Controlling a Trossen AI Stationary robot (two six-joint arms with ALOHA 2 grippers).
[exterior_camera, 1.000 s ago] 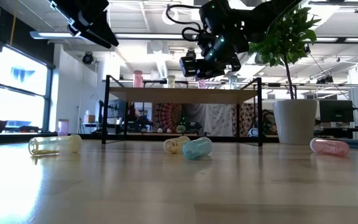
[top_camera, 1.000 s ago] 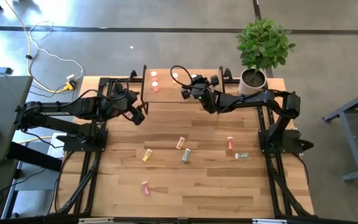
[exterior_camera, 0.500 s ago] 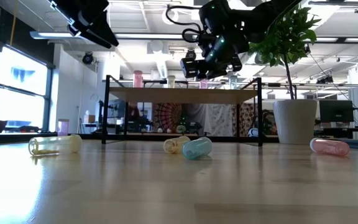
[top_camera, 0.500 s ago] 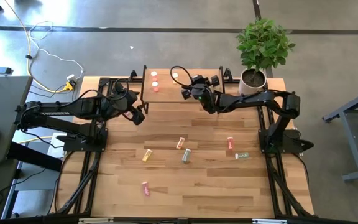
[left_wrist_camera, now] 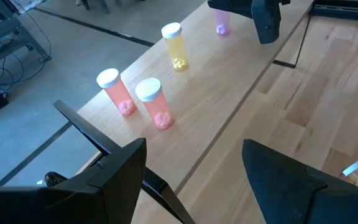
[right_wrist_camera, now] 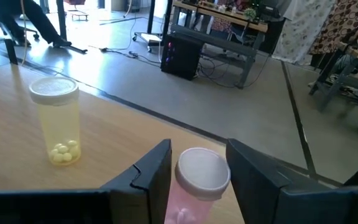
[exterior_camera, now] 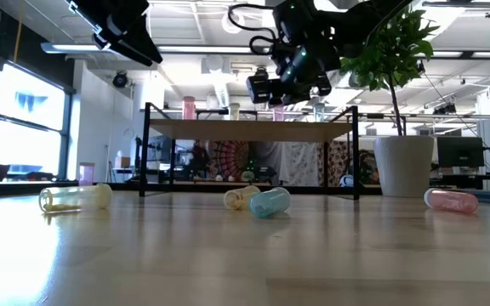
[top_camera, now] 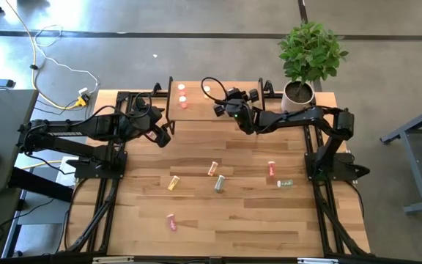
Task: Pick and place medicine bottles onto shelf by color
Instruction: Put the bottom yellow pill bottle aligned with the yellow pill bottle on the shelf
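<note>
My left gripper (left_wrist_camera: 191, 180) hangs idle with its jaws spread and empty, just short of the shelf (left_wrist_camera: 229, 93). Ahead of it two red-orange bottles (left_wrist_camera: 155, 103) stand side by side, grouped by color, with a yellow bottle (right_wrist_camera: 56, 120) apart from them farther along. My right gripper (right_wrist_camera: 197, 168) is over the shelf, jaws either side of a pink bottle (right_wrist_camera: 194, 183) standing upright, white cap up; I cannot tell whether they pinch it or have let go. It stands beyond the yellow one, presumably to begin a pink group. More bottles (top_camera: 218, 182) lie on the table (top_camera: 233, 220), well short of the shelf.
</note>
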